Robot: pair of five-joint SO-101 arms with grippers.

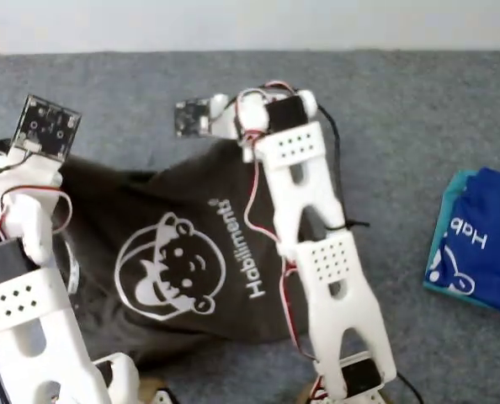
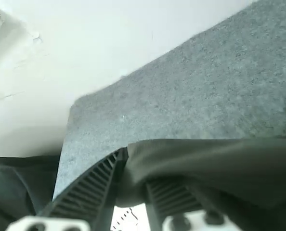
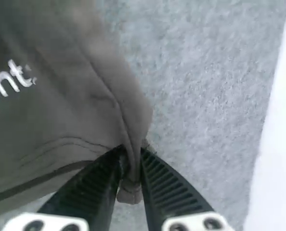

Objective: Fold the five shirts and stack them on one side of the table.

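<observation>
Evidently readying a fold, left gripper (image 2: 136, 174) and right gripper (image 3: 131, 161) each clamp jaws on the far edge of the dark shirt (image 1: 174, 252).

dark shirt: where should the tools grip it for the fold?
Probably its two far-edge corners, coming from above. The dark shirt lies spread print-up, so those corners lift free. The right tool pinches one bunched corner; the left tool clamps an edge.
</observation>
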